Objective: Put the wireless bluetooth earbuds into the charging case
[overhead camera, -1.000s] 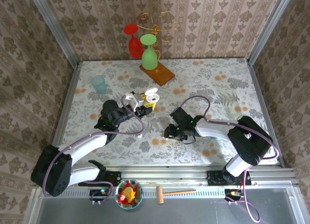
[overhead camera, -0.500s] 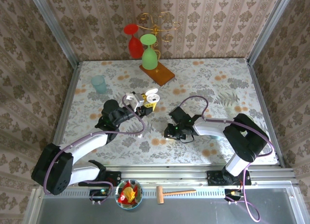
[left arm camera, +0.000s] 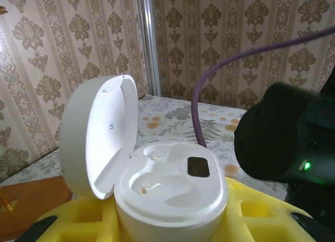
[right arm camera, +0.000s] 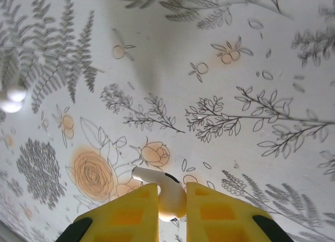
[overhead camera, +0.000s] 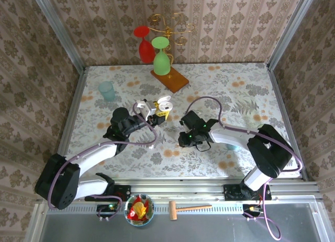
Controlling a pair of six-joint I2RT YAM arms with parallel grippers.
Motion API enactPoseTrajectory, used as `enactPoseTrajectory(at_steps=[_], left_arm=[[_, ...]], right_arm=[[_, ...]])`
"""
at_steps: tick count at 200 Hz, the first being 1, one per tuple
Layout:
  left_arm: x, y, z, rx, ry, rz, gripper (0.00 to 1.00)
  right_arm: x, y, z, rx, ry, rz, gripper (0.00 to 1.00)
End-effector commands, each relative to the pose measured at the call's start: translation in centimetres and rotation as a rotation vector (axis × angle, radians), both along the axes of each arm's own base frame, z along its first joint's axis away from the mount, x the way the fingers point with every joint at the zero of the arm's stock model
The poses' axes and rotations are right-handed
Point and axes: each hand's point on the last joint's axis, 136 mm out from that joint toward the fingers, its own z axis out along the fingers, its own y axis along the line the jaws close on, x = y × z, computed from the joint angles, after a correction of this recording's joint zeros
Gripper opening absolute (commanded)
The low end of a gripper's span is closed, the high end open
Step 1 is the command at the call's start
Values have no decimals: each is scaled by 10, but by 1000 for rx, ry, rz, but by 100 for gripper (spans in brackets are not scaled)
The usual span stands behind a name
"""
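Note:
The white charging case [left arm camera: 170, 187] stands upright with its lid [left arm camera: 99, 135] swung open to the left and both sockets bare. My left gripper [left arm camera: 167, 226] is shut on its base, yellow fingers [left arm camera: 256, 216] on either side. From above, the case [overhead camera: 164, 103] sits at the tip of the left gripper [overhead camera: 155, 114]. My right gripper [right arm camera: 171, 200] is shut on one white earbud [right arm camera: 166, 192], whose stem points left over the flowered cloth. The right gripper [overhead camera: 182, 139] hangs a little right of the case. A small blurred white bit [right arm camera: 11, 98] lies on the cloth at far left.
A teal cup [overhead camera: 107, 90] stands at back left. A wooden board [overhead camera: 170, 79] carries a green glass [overhead camera: 161, 56], with a red glass [overhead camera: 145, 43] beside a gold rack. A hammer [overhead camera: 189, 207] and bowl [overhead camera: 139, 208] lie on the near rail. The right arm's black body [left arm camera: 293, 135] looms beside the case.
The right gripper's jaws have closed onto the earbud, and its wrist has shifted slightly up and left towards the case. The left arm and the case have not moved.

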Motion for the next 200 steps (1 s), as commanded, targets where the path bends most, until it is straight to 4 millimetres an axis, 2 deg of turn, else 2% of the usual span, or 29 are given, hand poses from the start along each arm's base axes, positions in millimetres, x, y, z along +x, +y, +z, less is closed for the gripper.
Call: enactPoseTrajectory(at_steps=[1, 17, 46, 98, 114, 134, 140, 161, 182, 200], left_arm=[[1, 1, 1, 4, -26, -1, 5], [0, 2, 1, 8, -21, -1, 5], [-1, 4, 0, 13, -20, 8, 5], [0, 8, 2, 18, -25, 28, 6], [1, 9, 3, 13, -25, 31, 6], [2, 8, 5, 9, -27, 28, 6], [2, 8, 6, 7, -28, 26, 6], [1, 8, 8, 4, -32, 26, 6], [2, 9, 9, 6, -38, 30, 6], [3, 8, 11, 6, -50, 33, 6]], right_arm=[[-13, -21, 6, -139, 2, 228, 15], [-21, -27, 5, -163, 69, 304, 15], [-39, -25, 3, -169, 188, 453, 16], [-33, -27, -16, -258, 268, 526, 15], [-26, -29, -20, -290, 257, 527, 19], [-14, -33, -20, -333, 219, 483, 31], [-11, -32, -18, -331, 201, 464, 38], [-4, -30, -6, -287, 143, 374, 50], [1, -28, 8, -210, 81, 209, 52], [-6, -25, 11, -84, 102, 3, 51]])
